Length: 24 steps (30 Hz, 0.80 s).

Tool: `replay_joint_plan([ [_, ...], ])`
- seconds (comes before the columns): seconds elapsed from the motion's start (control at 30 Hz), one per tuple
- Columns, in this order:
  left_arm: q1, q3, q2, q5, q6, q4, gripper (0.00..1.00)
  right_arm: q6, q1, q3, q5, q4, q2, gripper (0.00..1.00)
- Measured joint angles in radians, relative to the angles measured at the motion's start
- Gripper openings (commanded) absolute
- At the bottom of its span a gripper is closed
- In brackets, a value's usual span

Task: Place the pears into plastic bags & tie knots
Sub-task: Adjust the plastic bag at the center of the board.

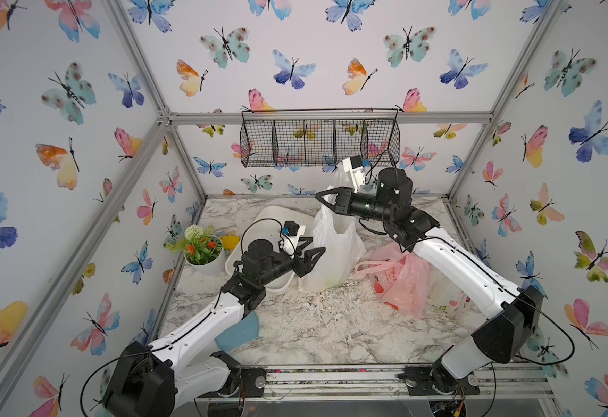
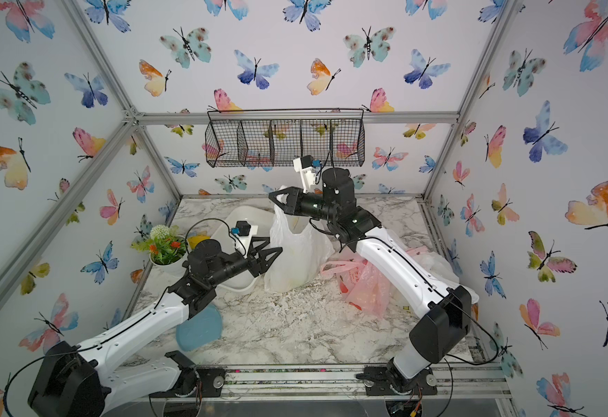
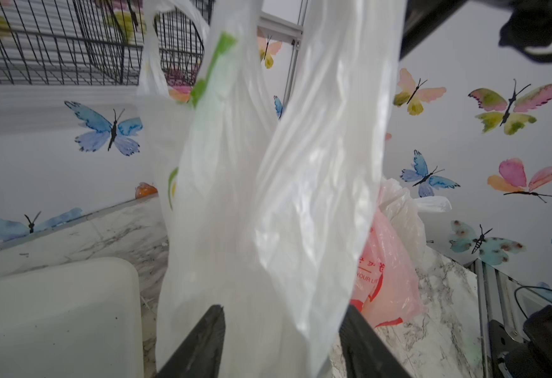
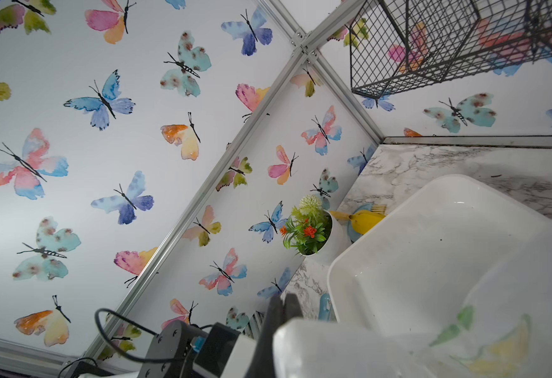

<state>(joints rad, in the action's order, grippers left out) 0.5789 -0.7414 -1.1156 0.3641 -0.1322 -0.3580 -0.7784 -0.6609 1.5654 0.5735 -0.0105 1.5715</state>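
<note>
A white plastic bag (image 1: 335,249) with lemon prints stands on the marble table, stretched upward. My right gripper (image 1: 322,198) is shut on its handle and holds it up; in the right wrist view the fingers (image 4: 284,307) are pressed together beside the white plastic (image 4: 464,327). My left gripper (image 1: 313,252) is open at the bag's left side, and the bag's plastic (image 3: 268,229) hangs between its spread fingers (image 3: 209,337). A pink bag (image 1: 399,281) lies crumpled to the right, and another whitish bag (image 1: 446,296) sits under the right arm. The pears are hidden. No knot shows clearly.
A white tray (image 1: 277,220) sits behind the left gripper. A potted flower (image 1: 203,252) and a yellow brush (image 1: 231,241) stand at the left edge. A blue plate (image 1: 239,330) lies under the left arm. A black wire basket (image 1: 318,139) hangs on the back wall.
</note>
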Motion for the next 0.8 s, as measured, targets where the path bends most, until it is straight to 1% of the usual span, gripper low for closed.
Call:
replay_joint_plan([
  [0.07, 0.000, -0.063, 0.014, -0.010, -0.021, 0.033, 0.84, -0.014, 0.000, -0.032, 0.011, 0.024, -0.015, 0.02],
  [0.17, 0.008, -0.108, 0.027, -0.040, -0.035, 0.027, 0.98, -0.031, -0.001, -0.048, 0.027, 0.054, -0.016, 0.02],
  [0.2, 0.011, -0.111, 0.028, -0.054, -0.032, 0.016, 1.00, -0.040, 0.000, -0.053, 0.035, 0.063, -0.016, 0.02],
  [0.33, 0.012, -0.110, -0.011, -0.079, 0.000, -0.027, 1.00, -0.070, 0.000, -0.064, 0.075, 0.103, -0.016, 0.02],
  [0.63, -0.002, -0.122, -0.173, -0.034, 0.096, -0.196, 1.00, -0.101, 0.000, -0.084, 0.196, 0.128, -0.018, 0.02],
  [0.73, -0.004, -0.134, -0.206, 0.001, 0.108, -0.259, 0.97, -0.103, 0.000, -0.090, 0.232, 0.128, -0.018, 0.02],
  [0.8, -0.004, -0.134, -0.224, 0.027, 0.109, -0.311, 0.93, -0.104, 0.000, -0.090, 0.248, 0.128, -0.018, 0.02],
])
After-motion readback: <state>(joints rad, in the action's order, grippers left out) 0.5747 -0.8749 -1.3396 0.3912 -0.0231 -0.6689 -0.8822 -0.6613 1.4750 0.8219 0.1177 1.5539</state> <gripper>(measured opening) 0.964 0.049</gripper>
